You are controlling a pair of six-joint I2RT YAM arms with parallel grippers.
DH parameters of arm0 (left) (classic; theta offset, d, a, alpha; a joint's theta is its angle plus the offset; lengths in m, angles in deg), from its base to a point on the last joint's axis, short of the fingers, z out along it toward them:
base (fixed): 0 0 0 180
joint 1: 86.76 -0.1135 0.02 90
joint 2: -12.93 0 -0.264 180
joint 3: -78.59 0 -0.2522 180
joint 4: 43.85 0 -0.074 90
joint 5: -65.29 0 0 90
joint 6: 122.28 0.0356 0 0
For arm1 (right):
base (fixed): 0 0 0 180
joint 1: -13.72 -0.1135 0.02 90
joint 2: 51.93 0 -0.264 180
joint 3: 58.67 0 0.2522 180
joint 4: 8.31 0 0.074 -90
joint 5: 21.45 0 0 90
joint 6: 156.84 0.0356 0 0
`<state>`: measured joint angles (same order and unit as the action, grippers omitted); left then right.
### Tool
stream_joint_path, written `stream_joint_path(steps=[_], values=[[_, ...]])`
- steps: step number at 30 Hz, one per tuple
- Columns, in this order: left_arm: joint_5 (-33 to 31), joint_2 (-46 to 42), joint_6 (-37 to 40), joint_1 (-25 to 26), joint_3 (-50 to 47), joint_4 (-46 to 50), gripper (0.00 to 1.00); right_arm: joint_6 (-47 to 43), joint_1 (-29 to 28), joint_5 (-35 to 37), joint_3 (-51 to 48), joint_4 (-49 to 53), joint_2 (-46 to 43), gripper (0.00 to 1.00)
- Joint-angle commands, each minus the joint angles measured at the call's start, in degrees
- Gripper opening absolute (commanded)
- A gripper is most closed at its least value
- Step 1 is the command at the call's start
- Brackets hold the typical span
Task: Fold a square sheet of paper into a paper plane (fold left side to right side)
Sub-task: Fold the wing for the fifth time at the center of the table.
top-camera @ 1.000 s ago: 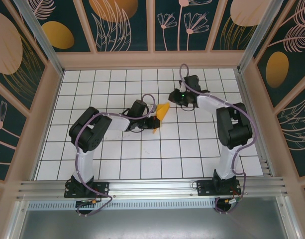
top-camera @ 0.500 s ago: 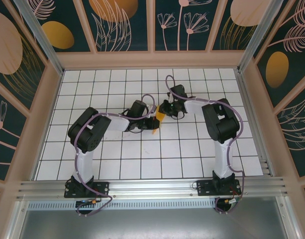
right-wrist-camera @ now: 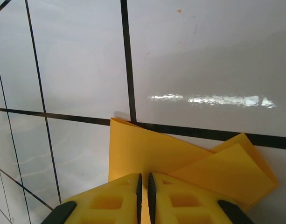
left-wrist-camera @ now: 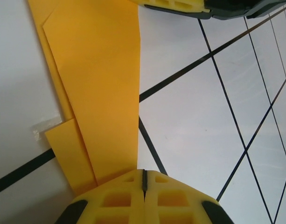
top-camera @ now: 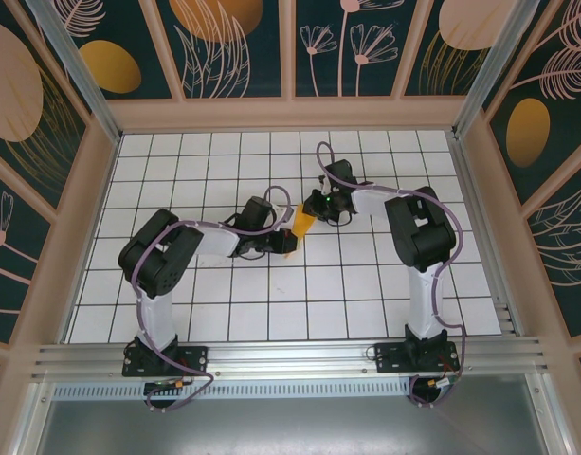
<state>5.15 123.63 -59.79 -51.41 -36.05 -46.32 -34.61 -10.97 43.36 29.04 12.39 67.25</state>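
Left gripper [left-wrist-camera: 143, 175]: clenched, its yellow fingers [left-wrist-camera: 175, 196] pressed together along one thin seam, with the near end of the paper plane [left-wrist-camera: 98, 84] under the left finger, not between them.
Right gripper [right-wrist-camera: 143, 179]: slightly open, with the other end of the same paper just in front of its yellow pads [right-wrist-camera: 180, 196].
Paper plane: a narrow orange-yellow strip in the top view [top-camera: 300, 226], slanting between the two grippers, near the middle of the table. It is gripped at neither end.
Paper layers: from the left wrist, a long flap lies over a wider sheet, and a small tab sticks out beside the fingers. From the right wrist, two overlapping flaps fan out from the gripper (one edge curls up a little at the left).
Paper against tiles: close above the white surface and casting a thin shadow. Whether it lies flat on the tiles cannot be told.
Grippers to each other: near, facing from opposite sides. The right one's yellow tips show at the top edge of the left wrist view.
Left arm [top-camera: 162, 261]: elbow bent on the left, forearm reaching right toward the paper.
Right arm [top-camera: 423, 232]: elbow on the right, forearm reaching left.
Table [top-camera: 366, 284]: white tiles with black grid lines.
Walls [top-camera: 110, 66]: dark panels with leaf drawings and orange ovals.
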Motion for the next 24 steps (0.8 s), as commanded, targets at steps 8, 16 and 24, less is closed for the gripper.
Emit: stream_joint_path(steps=[8,16,24], values=[[-1.00,-1.75,1.78,0.18,-8.02,15.49,0.02,-1.03,1.48,4.76,1.12,2.77,3.35,0.17],[-1.97,-4.22,-0.08,0.16,-11.64,14.21,0.02,-1.06,1.47,4.45,1.30,2.95,3.81,0.17],[-2.88,-8.48,-0.41,0.20,-13.45,15.63,0.02,-1.11,1.39,3.97,1.52,2.82,3.72,0.17]])
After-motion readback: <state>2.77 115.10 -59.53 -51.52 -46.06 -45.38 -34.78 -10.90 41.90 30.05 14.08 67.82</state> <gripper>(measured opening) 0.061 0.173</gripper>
